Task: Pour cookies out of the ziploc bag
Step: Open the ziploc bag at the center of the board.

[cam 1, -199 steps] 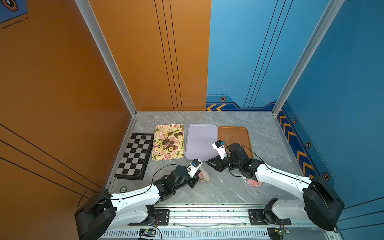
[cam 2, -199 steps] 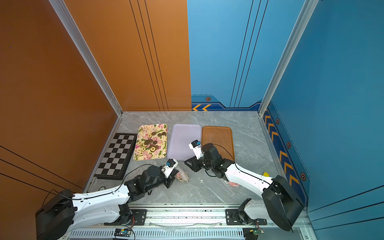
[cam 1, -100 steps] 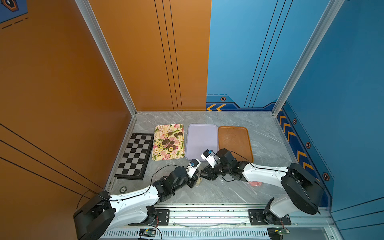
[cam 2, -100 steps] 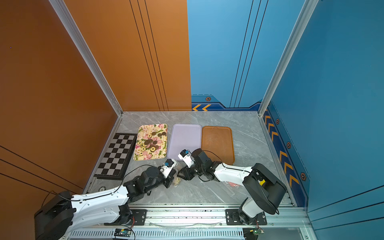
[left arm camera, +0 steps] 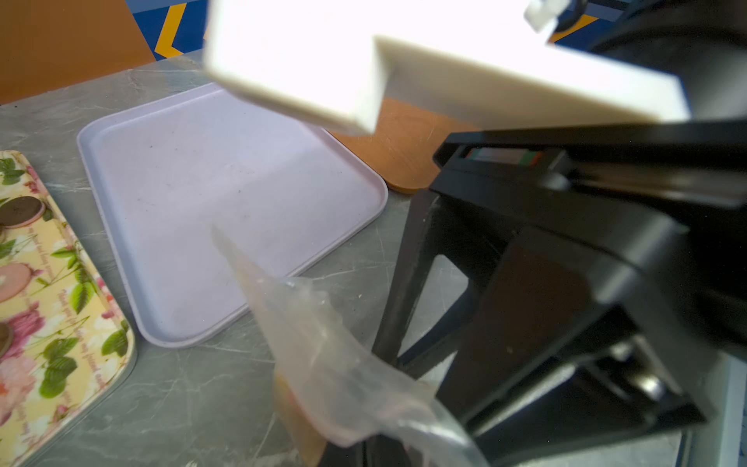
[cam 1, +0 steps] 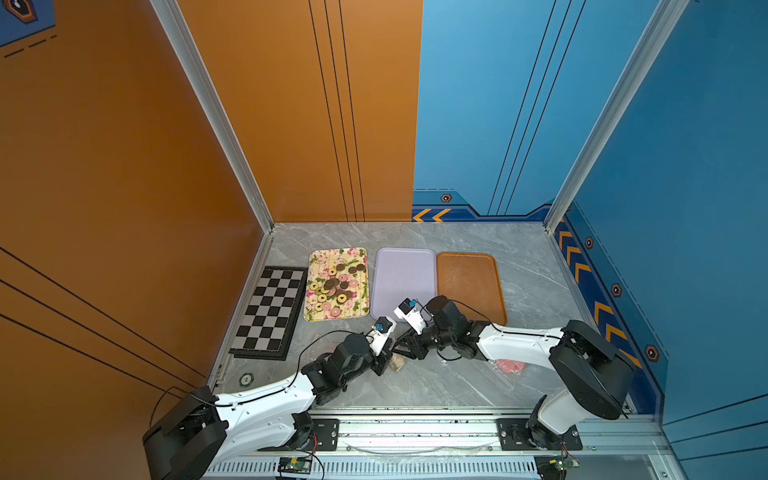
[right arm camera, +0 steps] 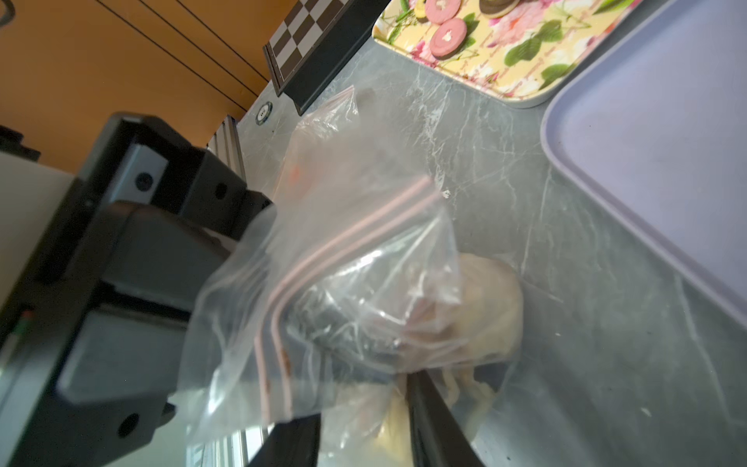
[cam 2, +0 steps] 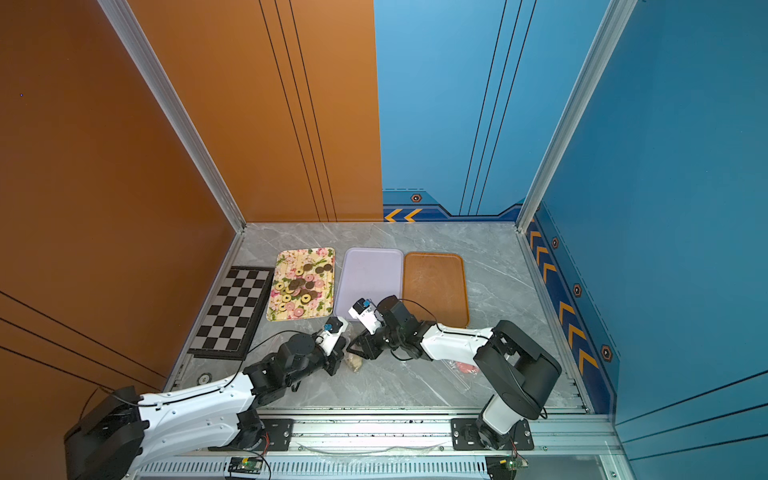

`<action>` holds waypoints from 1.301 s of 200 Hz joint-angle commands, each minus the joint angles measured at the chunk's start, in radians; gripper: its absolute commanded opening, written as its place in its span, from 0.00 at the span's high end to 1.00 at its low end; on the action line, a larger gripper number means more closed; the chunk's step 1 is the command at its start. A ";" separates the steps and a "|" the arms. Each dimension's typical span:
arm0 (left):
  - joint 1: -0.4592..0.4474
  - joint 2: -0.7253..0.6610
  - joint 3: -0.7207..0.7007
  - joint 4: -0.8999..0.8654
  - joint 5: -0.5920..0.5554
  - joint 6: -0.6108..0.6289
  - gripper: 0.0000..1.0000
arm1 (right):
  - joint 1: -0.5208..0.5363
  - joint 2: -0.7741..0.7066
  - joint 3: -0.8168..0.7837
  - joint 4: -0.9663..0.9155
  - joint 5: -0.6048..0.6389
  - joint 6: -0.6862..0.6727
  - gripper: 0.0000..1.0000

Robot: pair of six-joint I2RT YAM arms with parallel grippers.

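At lower centre in both top views, the clear plastic ziploc bag [cam 1: 397,363] of cream cookies [right arm camera: 491,299] sits on the grey marbled table [cam 1: 436,386], just below the lilac rectangular tray [cam 1: 403,276]. The left gripper [cam 1: 385,365] is clamped tight on its edge; the right gripper [cam 1: 404,353] meets the plastic from the right, and whether it grips cannot be told. Above lie a floral tray [cam 1: 332,255] of round cookies [cam 1: 336,286], a brown tray [cam 1: 469,286] and a chequered board [cam 1: 270,311]; a bag of pink discs [cam 1: 510,366] lies lower right

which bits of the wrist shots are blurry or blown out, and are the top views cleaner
Left wrist view: the white mount is blown out, the ziploc bag blurred, the lilac tray sharp. Right wrist view: the left gripper near the lens is out of focus, glare streaks the bag, the cookies are crisp. Both top views: evenly lit and sharp.
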 commanded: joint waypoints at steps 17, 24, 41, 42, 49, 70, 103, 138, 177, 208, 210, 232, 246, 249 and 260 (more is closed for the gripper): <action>0.001 -0.011 -0.010 0.020 0.044 -0.017 1.00 | 0.002 0.009 0.033 0.060 -0.010 0.002 0.88; 0.002 -0.010 -0.011 0.020 0.043 -0.017 1.00 | 0.001 0.003 0.030 0.061 -0.009 0.003 0.88; 0.001 -0.009 -0.012 0.020 0.040 -0.018 1.00 | -0.004 -0.022 0.018 0.057 -0.009 0.000 0.86; 0.002 -0.008 -0.012 0.020 0.040 -0.018 1.00 | -0.005 -0.023 0.018 0.056 -0.009 0.000 0.86; 0.001 -0.008 -0.012 0.020 0.036 -0.017 1.00 | -0.008 -0.036 0.012 0.053 -0.004 -0.001 0.86; 0.001 -0.008 -0.015 0.019 0.029 -0.017 1.00 | -0.024 -0.078 -0.009 0.043 0.000 -0.006 0.90; 0.001 0.003 -0.016 0.019 0.023 -0.016 1.00 | -0.048 -0.144 -0.049 0.040 0.016 -0.004 0.99; 0.001 0.021 -0.003 0.020 0.026 -0.017 1.00 | -0.058 -0.151 -0.057 0.037 0.021 0.001 1.00; 0.000 0.040 0.002 0.020 0.030 -0.019 1.00 | -0.064 -0.171 -0.063 0.013 0.071 -0.005 1.00; -0.001 0.034 -0.003 0.021 0.026 -0.019 1.00 | -0.118 -0.203 -0.096 -0.005 0.196 0.034 1.00; 0.000 0.034 -0.003 0.020 0.026 -0.020 1.00 | -0.124 -0.204 -0.099 -0.005 0.201 0.039 1.00; -0.001 0.029 -0.010 0.018 0.018 -0.020 1.00 | -0.180 -0.220 -0.122 -0.007 0.255 0.070 1.00; -0.002 0.031 -0.013 0.019 0.015 -0.022 1.00 | -0.198 -0.225 -0.132 0.000 0.263 0.082 1.00; -0.002 0.031 -0.015 0.019 0.015 -0.023 1.00 | -0.200 -0.225 -0.134 0.001 0.263 0.084 1.00; -0.002 0.031 -0.014 0.020 0.012 -0.024 1.00 | -0.205 -0.217 -0.134 0.006 0.260 0.092 1.00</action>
